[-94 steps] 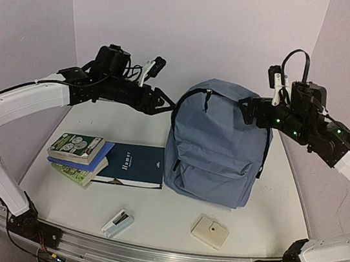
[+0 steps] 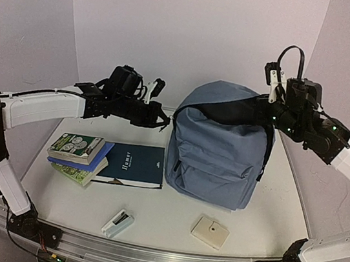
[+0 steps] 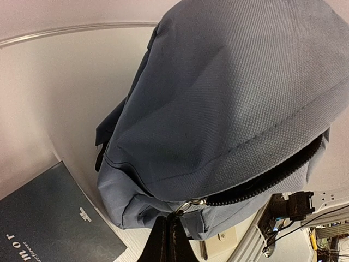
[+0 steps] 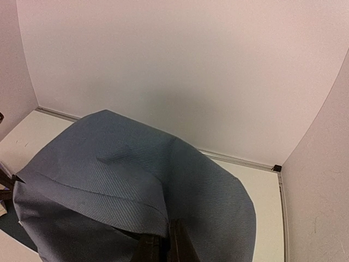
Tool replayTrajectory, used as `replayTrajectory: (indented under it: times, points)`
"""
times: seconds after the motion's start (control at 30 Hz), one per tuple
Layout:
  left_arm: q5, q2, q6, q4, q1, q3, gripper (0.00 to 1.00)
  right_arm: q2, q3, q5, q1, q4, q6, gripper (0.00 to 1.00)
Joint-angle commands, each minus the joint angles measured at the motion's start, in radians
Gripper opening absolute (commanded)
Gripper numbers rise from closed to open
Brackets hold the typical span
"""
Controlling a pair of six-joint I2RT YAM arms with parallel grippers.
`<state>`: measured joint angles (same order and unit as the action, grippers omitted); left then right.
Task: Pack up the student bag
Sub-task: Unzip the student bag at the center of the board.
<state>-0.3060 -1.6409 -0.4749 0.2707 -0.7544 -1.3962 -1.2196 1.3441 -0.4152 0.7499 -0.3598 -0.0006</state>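
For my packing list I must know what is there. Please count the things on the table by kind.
Bag: 1
Books: 4 (three stacked, a dark one beside them)
White box: 1
Beige square: 1
Total: 7

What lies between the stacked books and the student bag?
A dark blue book lies flat beside the student bag, seen in the top external view.
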Motion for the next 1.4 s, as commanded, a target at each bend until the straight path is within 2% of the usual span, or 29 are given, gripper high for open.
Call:
replayTrajectory:
  times: [0.0, 0.3, 0.47, 0.57, 0.87, 0.93, 1.07, 1.17, 1.37]
  points:
    - [-0.054, 0.013, -0.012, -0.024, 0.018, 0.02, 0.0, 0.069, 0.02, 0.112, -0.014, 0.033, 0.021, 0.19]
    - [-0.065, 0.002, -0.014, -0.06, 0.018, 0.097, 0.0, 0.122, 0.015, 0.179, -0.015, -0.047, 0.079, 0.25]
    - [-0.095, -0.019, -0.024, -0.074, 0.018, 0.112, 0.0, 0.146, -0.011, 0.494, -0.015, -0.091, 0.061, 0.4]
    - [-0.104, -0.018, -0.032, -0.096, 0.018, 0.127, 0.0, 0.133, -0.004, 0.605, -0.014, -0.127, 0.08, 0.44]
    - [-0.084, -0.069, -0.025, -0.072, 0.018, 0.132, 0.0, 0.149, -0.034, 0.695, -0.006, -0.188, 0.122, 0.5]
    - [-0.086, -0.077, -0.025, -0.073, 0.018, 0.134, 0.0, 0.157, -0.049, 0.695, -0.006, -0.195, 0.135, 0.52]
    - [-0.091, -0.097, -0.022, -0.074, 0.018, 0.13, 0.0, 0.157, -0.078, 0.555, -0.006, -0.238, 0.188, 0.54]
    - [-0.097, -0.121, -0.015, -0.063, 0.018, 0.116, 0.0, 0.158, -0.096, 0.387, -0.006, -0.279, 0.237, 0.63]
    - [-0.091, -0.14, 0.011, -0.025, 0.018, 0.074, 0.0, 0.199, -0.093, 0.24, -0.007, -0.308, 0.311, 0.78]
